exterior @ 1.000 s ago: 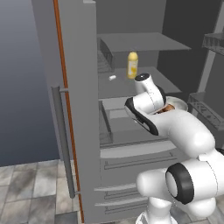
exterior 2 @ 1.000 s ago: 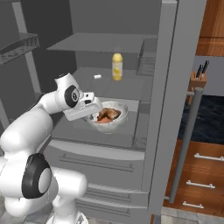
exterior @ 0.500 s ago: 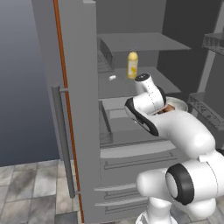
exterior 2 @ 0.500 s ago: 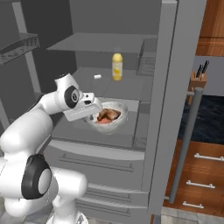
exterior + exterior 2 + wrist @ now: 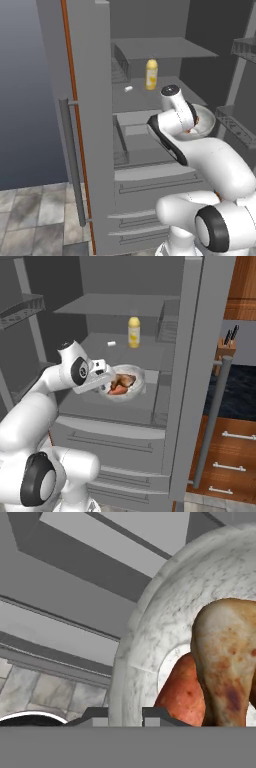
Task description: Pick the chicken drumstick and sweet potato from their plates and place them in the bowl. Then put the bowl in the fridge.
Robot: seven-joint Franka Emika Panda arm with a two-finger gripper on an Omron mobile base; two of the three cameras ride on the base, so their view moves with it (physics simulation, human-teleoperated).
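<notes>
My gripper (image 5: pixel 103 385) is shut on the near rim of the pale grey-white bowl (image 5: pixel 131 391) and holds it tilted towards me at the front of the open fridge (image 5: pixel 200 356), below the height of the middle shelf. The brown chicken drumstick (image 5: pixel 125 379) and the reddish sweet potato (image 5: pixel 115 390) lie inside it. The hand view shows the marbled bowl rim (image 5: pixel 134 657) pinched between the fingertips (image 5: pixel 154 713), with the drumstick (image 5: pixel 225 662) resting over the sweet potato (image 5: pixel 181 694). From the left base view the bowl (image 5: pixel 206 121) peeks out behind my hand. The plates are out of view.
A yellow bottle (image 5: pixel 133 332) and a small white item (image 5: pixel 111 344) stand on the shelf behind the bowl. The fridge door (image 5: pixel 82 110) with its bar handle stands open on the left. Grey drawers (image 5: pixel 110 443) sit below. A knife block (image 5: pixel 227 346) and wood cabinets (image 5: pixel 235 431) are at the right.
</notes>
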